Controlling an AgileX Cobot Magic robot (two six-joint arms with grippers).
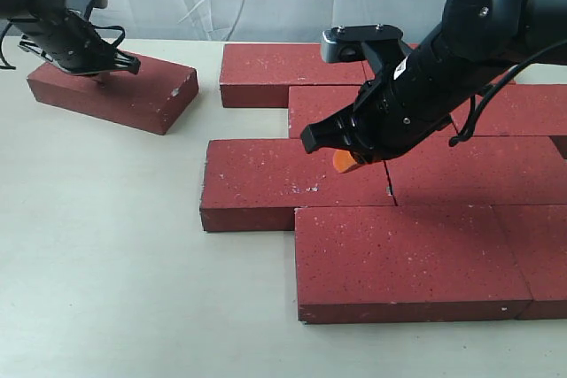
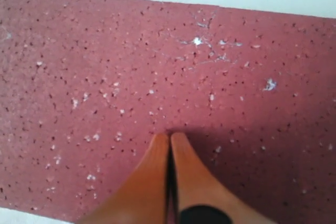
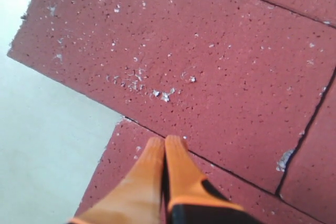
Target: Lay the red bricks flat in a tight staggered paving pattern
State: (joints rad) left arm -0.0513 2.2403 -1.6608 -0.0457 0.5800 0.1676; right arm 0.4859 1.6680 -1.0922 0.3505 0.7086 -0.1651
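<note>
So the left end effector [image 2: 169, 139] is pinched shut on nothing, tips right at the top face of a lone brick [image 1: 115, 90] lying flat, apart on the counter [image 1: 106, 263]. The right end effector [image 3: 165, 141] is clenched too, over a seam in the staggered red bricks [image 1: 399, 245].

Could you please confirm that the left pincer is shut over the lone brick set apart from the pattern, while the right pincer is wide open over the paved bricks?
Not quite: the right pincer is shut, not wide open; the right wrist view shows it closed tight over the paved bricks. The left pincer is indeed shut over the lone brick.
</note>
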